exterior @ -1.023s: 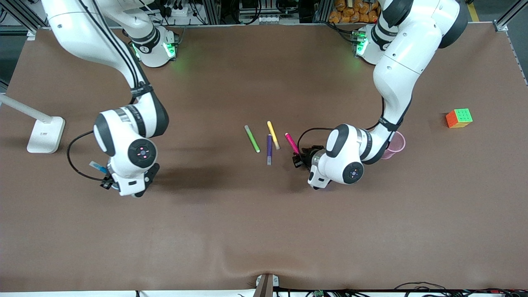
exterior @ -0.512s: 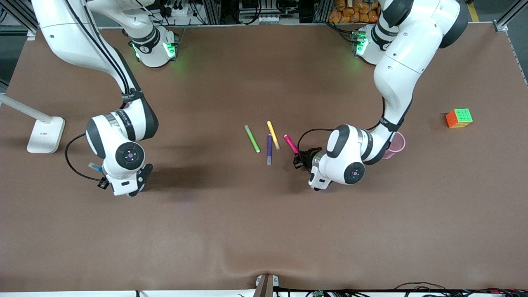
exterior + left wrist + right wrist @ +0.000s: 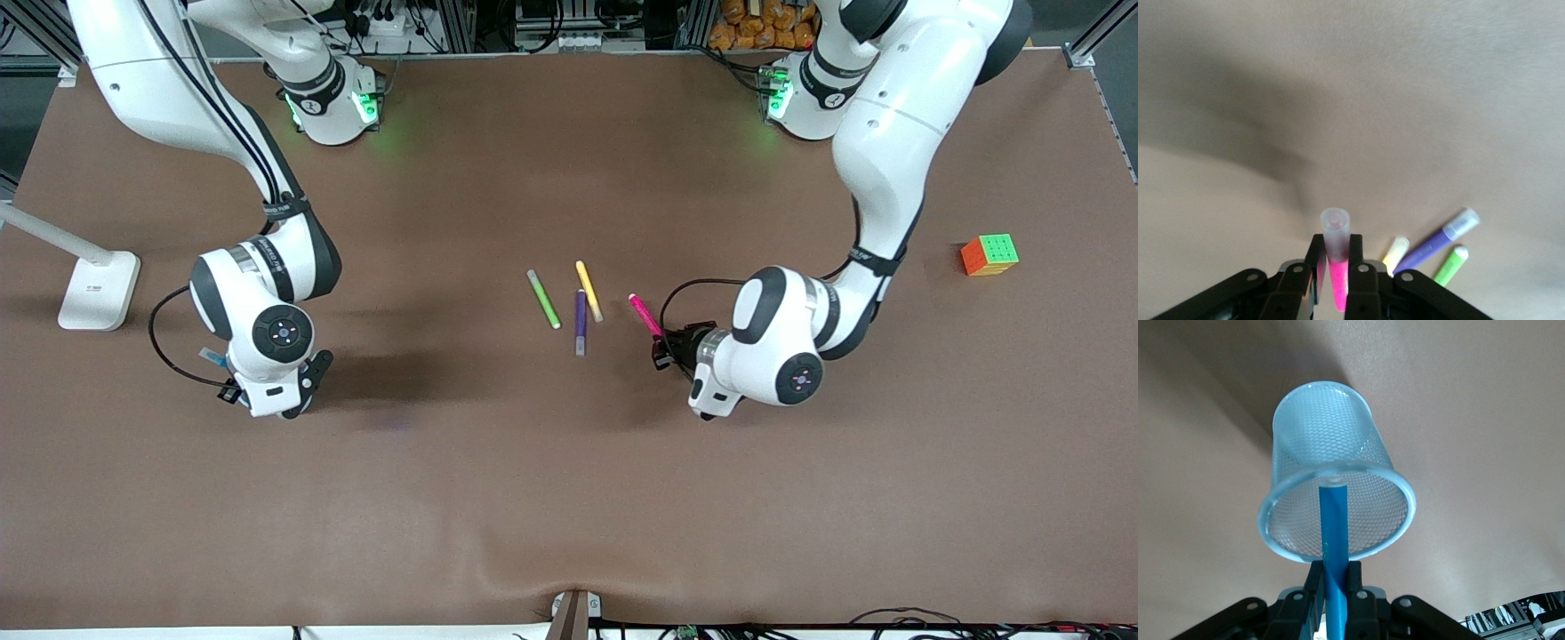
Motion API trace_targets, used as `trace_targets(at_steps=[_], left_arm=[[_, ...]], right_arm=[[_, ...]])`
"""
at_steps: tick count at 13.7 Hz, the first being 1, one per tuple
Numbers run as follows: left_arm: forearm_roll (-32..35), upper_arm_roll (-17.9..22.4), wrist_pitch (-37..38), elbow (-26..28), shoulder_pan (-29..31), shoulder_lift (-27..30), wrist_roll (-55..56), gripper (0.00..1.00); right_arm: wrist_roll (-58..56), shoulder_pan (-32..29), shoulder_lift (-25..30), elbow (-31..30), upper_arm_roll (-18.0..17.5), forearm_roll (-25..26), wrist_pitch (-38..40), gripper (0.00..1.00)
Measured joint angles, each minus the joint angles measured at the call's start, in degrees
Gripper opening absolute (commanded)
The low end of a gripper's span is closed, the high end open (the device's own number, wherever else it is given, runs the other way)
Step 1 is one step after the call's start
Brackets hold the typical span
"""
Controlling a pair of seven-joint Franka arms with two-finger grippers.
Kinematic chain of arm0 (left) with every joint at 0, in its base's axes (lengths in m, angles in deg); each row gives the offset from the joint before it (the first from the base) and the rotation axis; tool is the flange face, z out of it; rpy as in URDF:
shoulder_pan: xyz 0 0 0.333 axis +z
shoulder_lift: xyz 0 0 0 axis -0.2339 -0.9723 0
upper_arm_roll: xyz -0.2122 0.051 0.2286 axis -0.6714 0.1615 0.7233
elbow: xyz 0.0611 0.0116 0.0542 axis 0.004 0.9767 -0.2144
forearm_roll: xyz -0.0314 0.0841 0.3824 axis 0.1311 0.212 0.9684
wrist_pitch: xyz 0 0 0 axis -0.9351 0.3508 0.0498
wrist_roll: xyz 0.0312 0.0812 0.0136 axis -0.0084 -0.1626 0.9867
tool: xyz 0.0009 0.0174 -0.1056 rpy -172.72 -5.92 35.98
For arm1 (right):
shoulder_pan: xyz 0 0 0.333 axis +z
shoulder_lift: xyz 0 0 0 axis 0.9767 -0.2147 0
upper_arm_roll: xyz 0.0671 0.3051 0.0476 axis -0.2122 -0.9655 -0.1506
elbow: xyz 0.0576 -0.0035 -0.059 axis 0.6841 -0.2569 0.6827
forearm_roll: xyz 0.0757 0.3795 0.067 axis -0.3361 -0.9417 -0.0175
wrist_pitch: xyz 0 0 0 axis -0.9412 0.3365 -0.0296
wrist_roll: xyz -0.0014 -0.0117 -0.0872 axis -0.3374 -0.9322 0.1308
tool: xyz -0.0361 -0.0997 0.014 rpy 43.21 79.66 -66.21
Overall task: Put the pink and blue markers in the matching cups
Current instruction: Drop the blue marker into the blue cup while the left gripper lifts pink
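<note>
Two arms each hold a pen so it can drop into its own cup. The right gripper [image 3: 1335,577] pinches the blue marker [image 3: 1333,540] with its tip poking into the blue cup [image 3: 1331,440], ready to let go. The left gripper [image 3: 1336,257] squeezes the pink marker [image 3: 644,314] above the table [image 3: 569,498], beside the yellow marker [image 3: 589,291], purple marker [image 3: 580,322] and green marker [image 3: 543,300]. No pink cup shows.

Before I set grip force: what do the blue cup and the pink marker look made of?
Blue cup: likely thin translucent plastic, with a fine honeycomb texture; the table shows through. Pink marker, held in the left gripper: apparently smooth plastic, with a frosted pale end.
</note>
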Motion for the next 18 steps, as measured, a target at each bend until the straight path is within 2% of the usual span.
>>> trace_targets(at_steps=[1, 2, 3, 8, 12, 18], left_arm=[[0.0, 0.05, 0.57, 0.0, 0.14, 1.03, 0.0, 0.0], [0.01, 0.07, 1.03, 0.0, 0.28, 1.84, 0.0, 0.0], [0.01, 0.09, 1.35, -0.01, 0.47, 2.55, 0.0, 0.0], [0.01, 0.1, 2.26, -0.05, 1.66, 5.01, 0.0, 0.0], [0.01, 0.06, 2.78, -0.06, 1.69, 6.25, 0.0, 0.0], [0.01, 0.02, 2.99, -0.56, 1.74, 7.32, 0.07, 0.0]], right_arm=[[1.19, 0.14, 0.01, -0.01, -0.24, 0.0, 0.1, 0.37], [2.09, 0.33, 0.01, -0.02, -0.44, 0.0, 0.3, 0.48], [2.7, 0.54, 0.01, -0.02, -0.58, 0.0, 0.43, 0.49], [3.55, 0.83, 0.3, 0.21, -0.79, -0.08, 0.89, 0.49], [3.8, 0.83, 3.75, 1.42, -1.02, -0.87, 1.57, 0.47], [4.06, 0.59, 11.0, 6.54, -0.88, -13.35, 6.08, 0.48]])
